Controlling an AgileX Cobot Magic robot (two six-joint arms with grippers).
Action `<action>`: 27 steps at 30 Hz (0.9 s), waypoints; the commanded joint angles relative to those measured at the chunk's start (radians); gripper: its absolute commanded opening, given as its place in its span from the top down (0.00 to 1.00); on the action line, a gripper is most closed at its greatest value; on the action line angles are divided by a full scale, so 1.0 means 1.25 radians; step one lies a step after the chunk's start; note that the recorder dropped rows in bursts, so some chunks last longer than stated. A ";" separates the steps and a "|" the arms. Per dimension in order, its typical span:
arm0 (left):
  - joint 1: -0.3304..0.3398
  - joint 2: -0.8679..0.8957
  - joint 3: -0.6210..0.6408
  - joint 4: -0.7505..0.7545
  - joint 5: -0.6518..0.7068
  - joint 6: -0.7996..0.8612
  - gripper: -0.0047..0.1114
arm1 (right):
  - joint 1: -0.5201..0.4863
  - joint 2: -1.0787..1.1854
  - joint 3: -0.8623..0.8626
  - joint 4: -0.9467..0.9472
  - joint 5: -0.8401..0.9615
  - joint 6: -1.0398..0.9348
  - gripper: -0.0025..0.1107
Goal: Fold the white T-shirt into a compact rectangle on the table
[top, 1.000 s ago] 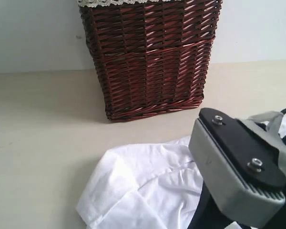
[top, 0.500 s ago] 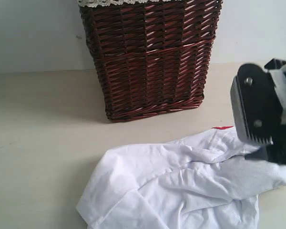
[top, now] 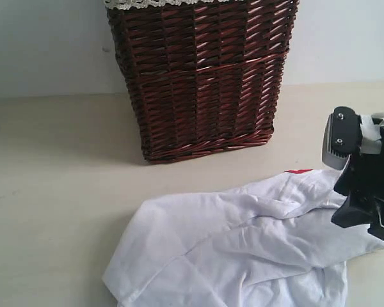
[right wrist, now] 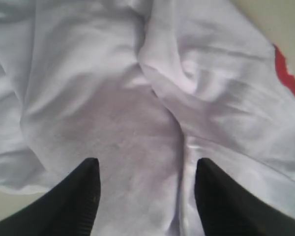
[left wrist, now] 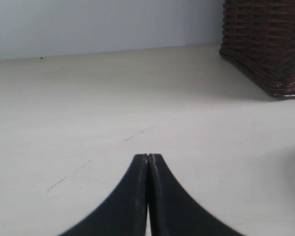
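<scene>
The white T-shirt (top: 243,249) lies crumpled on the table (top: 51,192) at the front, with a bit of red (top: 299,171) showing at its far edge. My right gripper (top: 355,214) is low over the shirt's right end. In the right wrist view its jaws stand apart (right wrist: 147,167) over wrinkled white cloth (right wrist: 113,98), with nothing pinched between them. My left gripper (left wrist: 148,156) is shut and empty above the bare table (left wrist: 88,98), away from the shirt. It does not show in the exterior view.
A tall dark brown wicker basket (top: 201,77) with white lace trim stands behind the shirt against the pale wall. The left wrist view shows its lower corner (left wrist: 270,44).
My right arm has swung away from just in front of the camera to the right and come down at the shirt's right end. The shirt's right half is now uncovered.
</scene>
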 commanded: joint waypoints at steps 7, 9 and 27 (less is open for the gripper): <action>-0.005 -0.005 0.000 0.000 -0.005 0.000 0.96 | -0.007 0.110 -0.003 0.023 -0.173 -0.021 0.67; -0.005 -0.005 0.000 0.000 -0.005 0.000 0.96 | -0.007 0.113 -0.003 0.023 -0.207 -0.014 0.82; -0.005 -0.005 0.000 0.000 -0.005 0.000 0.96 | -0.007 -0.244 -0.003 -0.154 -0.032 -0.120 0.98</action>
